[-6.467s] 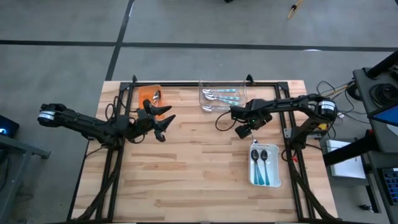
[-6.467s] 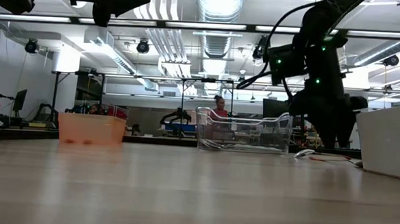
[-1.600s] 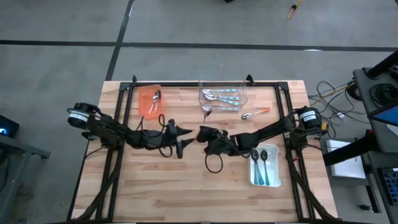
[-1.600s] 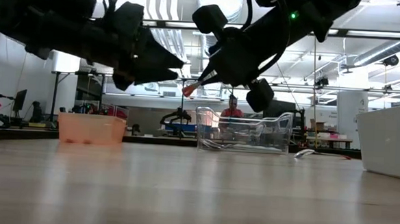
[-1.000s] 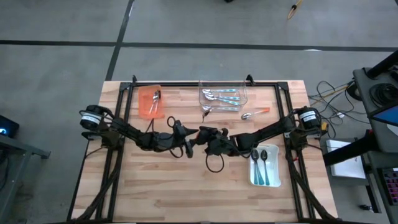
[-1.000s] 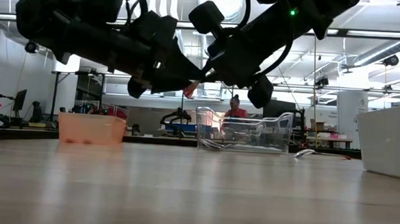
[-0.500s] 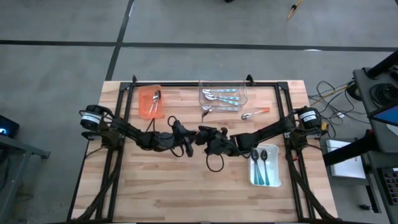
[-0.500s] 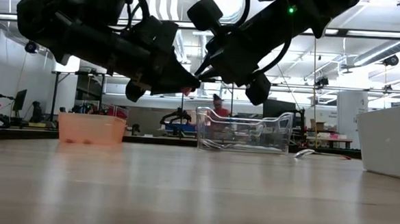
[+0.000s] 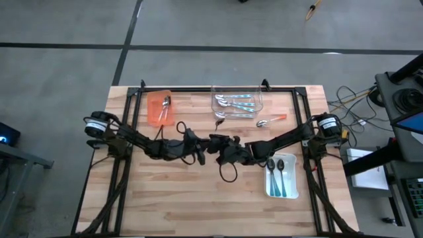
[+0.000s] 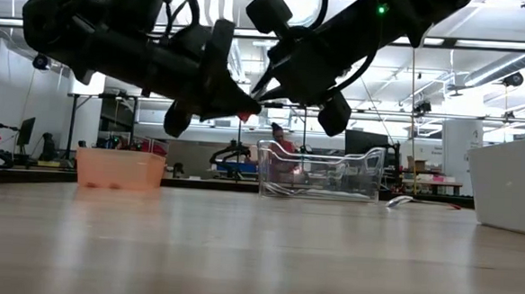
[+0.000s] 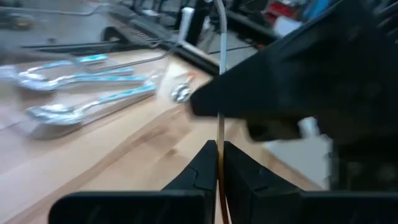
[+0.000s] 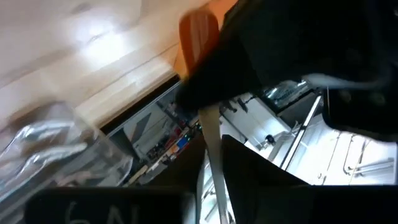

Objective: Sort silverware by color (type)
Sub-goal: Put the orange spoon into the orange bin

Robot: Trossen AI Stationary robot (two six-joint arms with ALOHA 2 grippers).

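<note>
Above the tabletop's middle, my left gripper (image 9: 199, 149) has its jaws pressed onto the thin handle of an orange spoon (image 11: 219, 134). My right gripper (image 9: 213, 141) meets it tip to tip, also pinching that spoon.

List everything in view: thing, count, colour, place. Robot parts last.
Table: one, light wood.
Orange tray: one, far left, holding two spoons.
Clear tray: one, far middle, holding teal-handled spoons.
White tray: one, right side, two spoons inside.
Loose spoon: one, orange handle, right of the clear tray.
Spoon being handed over: one, orange handle, mid-table.
Left pincer: shut on that spoon.
Right pincer: meets the left pincer at table centre.
</note>
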